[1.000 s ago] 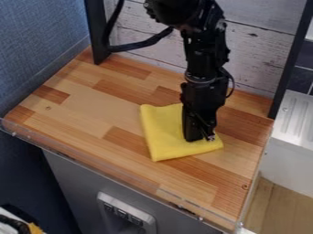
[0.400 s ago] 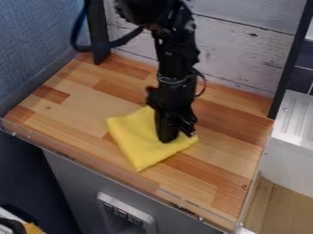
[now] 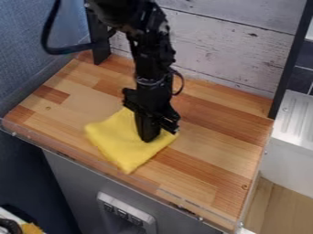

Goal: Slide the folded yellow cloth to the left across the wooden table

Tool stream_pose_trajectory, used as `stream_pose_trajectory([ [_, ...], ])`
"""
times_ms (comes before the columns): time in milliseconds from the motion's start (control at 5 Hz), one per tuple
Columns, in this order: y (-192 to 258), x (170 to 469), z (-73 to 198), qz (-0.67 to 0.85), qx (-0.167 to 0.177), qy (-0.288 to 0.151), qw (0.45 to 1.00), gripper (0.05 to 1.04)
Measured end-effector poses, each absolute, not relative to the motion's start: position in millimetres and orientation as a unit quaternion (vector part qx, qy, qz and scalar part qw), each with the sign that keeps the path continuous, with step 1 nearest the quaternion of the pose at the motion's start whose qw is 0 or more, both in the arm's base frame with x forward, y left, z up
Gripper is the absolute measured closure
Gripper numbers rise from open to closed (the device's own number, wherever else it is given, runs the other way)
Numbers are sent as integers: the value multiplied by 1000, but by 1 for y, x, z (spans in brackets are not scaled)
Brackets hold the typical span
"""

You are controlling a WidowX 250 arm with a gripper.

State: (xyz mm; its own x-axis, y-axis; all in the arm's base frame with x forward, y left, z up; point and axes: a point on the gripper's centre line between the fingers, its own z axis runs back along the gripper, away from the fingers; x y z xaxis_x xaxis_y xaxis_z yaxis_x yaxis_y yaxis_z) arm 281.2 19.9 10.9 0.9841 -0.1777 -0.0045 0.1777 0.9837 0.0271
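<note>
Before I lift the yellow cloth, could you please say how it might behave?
The cloth probably droops, given its soft, uneven edges. Lying thin under the hand, it looks light and may slide or bunch on the flat wood.

Mock kitchen setup, wooden counter, whitewashed plank wall, dark tiles

No lettering, label, brand, number or sign could be read on any surface inspected, including the grey panel between six and seven o'clock, below the counter, where fine detail is too small to make out.
</note>
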Motion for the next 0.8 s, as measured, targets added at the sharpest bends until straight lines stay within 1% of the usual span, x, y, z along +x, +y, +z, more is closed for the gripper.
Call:
stream_pose_trajectory([
  [600,50,274,12,-16,3,-11,1000,1021],
  [800,53,282,16,-7,2,-19,1000,1021],
])
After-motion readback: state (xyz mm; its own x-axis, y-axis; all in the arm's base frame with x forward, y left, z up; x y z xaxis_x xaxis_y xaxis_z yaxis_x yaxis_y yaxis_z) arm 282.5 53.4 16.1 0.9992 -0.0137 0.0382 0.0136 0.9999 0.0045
